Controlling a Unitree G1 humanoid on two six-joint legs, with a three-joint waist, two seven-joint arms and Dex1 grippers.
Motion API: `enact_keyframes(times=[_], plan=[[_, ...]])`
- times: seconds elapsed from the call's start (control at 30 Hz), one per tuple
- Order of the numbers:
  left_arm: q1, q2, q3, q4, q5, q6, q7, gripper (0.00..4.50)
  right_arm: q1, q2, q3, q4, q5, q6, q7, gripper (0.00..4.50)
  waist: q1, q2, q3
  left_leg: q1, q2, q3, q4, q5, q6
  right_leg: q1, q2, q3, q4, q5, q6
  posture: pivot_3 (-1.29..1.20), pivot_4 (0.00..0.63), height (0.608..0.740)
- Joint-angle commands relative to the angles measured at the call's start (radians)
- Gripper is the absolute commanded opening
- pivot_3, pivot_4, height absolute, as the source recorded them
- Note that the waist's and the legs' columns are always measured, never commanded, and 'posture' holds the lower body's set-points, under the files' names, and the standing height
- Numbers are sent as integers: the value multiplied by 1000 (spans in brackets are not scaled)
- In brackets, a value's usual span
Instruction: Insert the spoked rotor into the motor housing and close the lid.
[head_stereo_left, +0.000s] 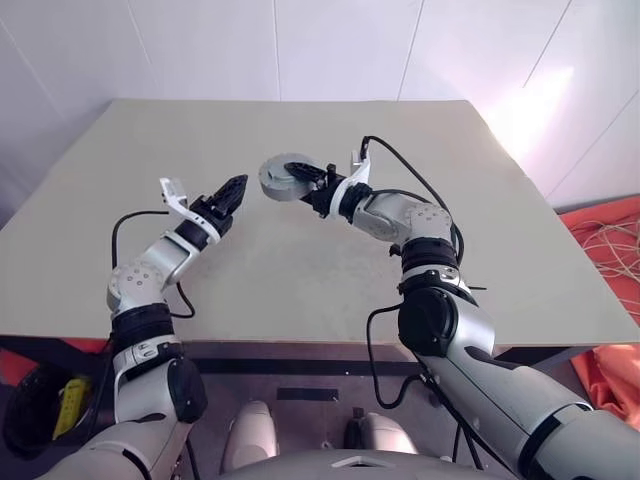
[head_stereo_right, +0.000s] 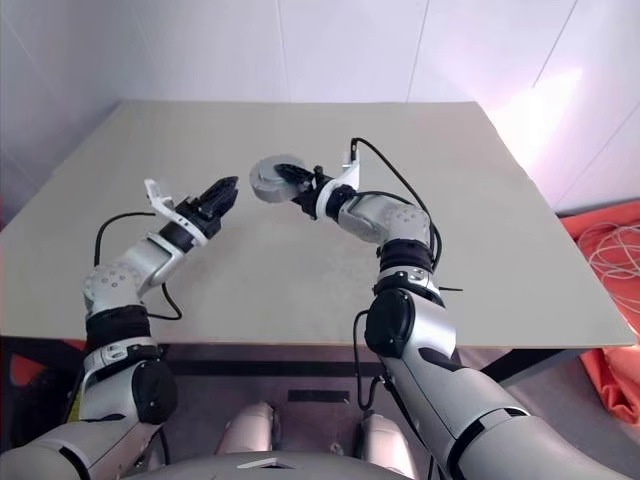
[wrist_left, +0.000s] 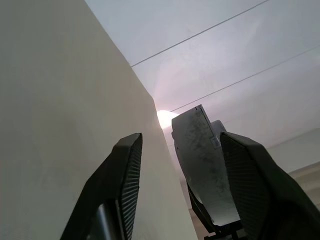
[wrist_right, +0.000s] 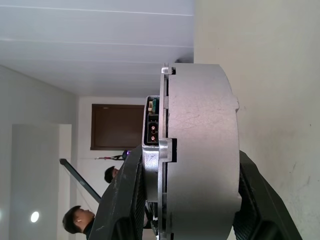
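The motor housing (head_stereo_left: 285, 178), a squat grey cylinder, is held in the air above the middle of the beige table (head_stereo_left: 520, 260), clear of the surface. The right gripper (head_stereo_left: 312, 186) pinches it across its flat faces, one black finger on each side; a small connector shows on its rim in the right wrist view. The left gripper (head_stereo_left: 238, 186) hangs just beside the housing, apart from it, fingers spread and empty, pointing toward it.

Both arms raised; left tool (head_stereo_left: 236, 186) gapes empty, right tool (head_stereo_left: 318, 187) grips.
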Motion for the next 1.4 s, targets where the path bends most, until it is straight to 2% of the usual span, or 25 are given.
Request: enact_keyframes(times=[0.03, 0.17, 0.33, 0.6, 1.13, 1.23, 1.33, 1.4], plan=[[-20, 20, 40, 11, -116, 82, 33, 3794, -24, -4, 8, -53, 50, -1, 9, 2087, 0, 0, 0, 0, 0, 0, 0, 0, 0, 0, 0, 0, 0, 0, 0, 0, 0, 740], [-41, 23, 73, 63, -234, 177, 53, 3794, -24, -2, 14, -62, 72, 36, 16, 2087, 0, 0, 0, -1, 0, 0, 1, 0, 0, -1, 0, 0, 1, 0, 0, 0, 0, 740], [-75, 10, 87, 130, -297, 190, 69, 3794, -4, 14, 53, -116, 95, 126, 30, 2087, 1, 0, 0, -1, 0, -1, 2, 0, 0, -1, 0, 0, 2, 0, 1, 0, 0, 740], [-105, 3, 63, 181, -309, 189, 74, 3794, 51, 39, 103, -192, 115, 212, 26, 2087, 5, 0, 0, -2, 0, -1, 3, 0, 0, 0, 0, 0, 2, 1, 1, 0, 0, 740], [-63, -14, 33, 131, -333, 205, 109, 3794, 44, 29, 108, -170, 100, 162, 21, 2087, 18, 0, 0, -1, 0, -1, 4, 0, 0, 0, 0, 0, 3, 1, 1, 0, 0, 740], [-56, -14, 32, 129, -331, 194, 115, 3198, 42, 28, 111, -167, 96, 154, 22, 2087, 20, 0, 0, -1, 0, -1, 4, 0, 0, 0, 0, 0, 3, 1, 2, 0, 0, 740], [-53, -14, 31, 128, -334, 183, 121, 2254, 40, 23, 114, -162, 95, 145, 23, 2087, 21, 0, 0, -2, 0, -1, 5, 0, 0, 0, 0, 0, 3, 1, 2, 0, 0, 740], [-53, -14, 31, 128, -337, 179, 125, 2197, 40, 21, 118, -160, 97, 142, 24, 2087, 21, 0, 0, -1, 0, -1, 5, 0, 0, 0, 0, 0, 3, 1, 2, 0, 0, 740]])
